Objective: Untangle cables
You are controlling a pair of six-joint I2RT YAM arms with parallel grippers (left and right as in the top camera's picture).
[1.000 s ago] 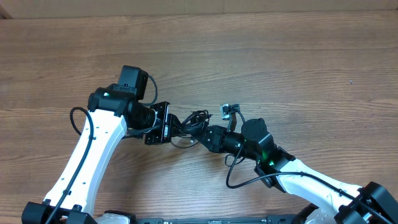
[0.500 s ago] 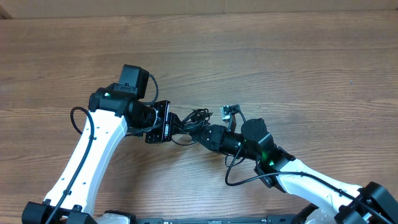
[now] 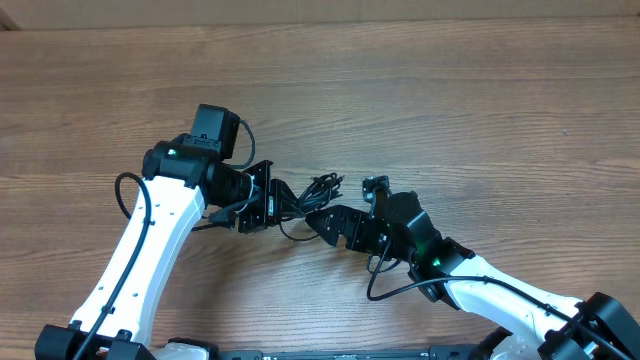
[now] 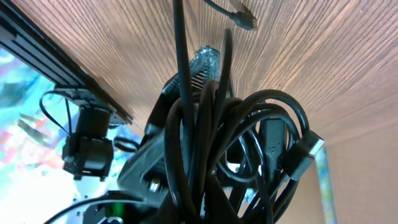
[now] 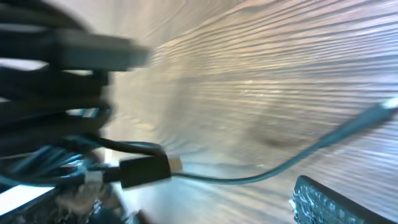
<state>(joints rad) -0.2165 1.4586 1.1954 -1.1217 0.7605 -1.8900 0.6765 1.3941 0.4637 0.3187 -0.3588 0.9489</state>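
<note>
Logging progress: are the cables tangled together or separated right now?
Tangled. The cables loop through one another in one tight clump in the left wrist view, and the overhead view shows a single bundle, not separate cords.

right fingers (image 3: pixel 325 222) have rolled, dipping beneath cables (image 3: pixel 318 187).

Far side of table (image 3: pixel 430 90) wide open for passage. Near middle is tight: cables (image 3: pixel 318 189) bunched between left gripper (image 3: pixel 271 196) and right gripper (image 3: pixel 318 215).

The cables (image 4: pixel 205 155) look like smooth, faintly glossy black rubber over a matt, fine-grained wooden table (image 3: pixel 450 90).
</note>
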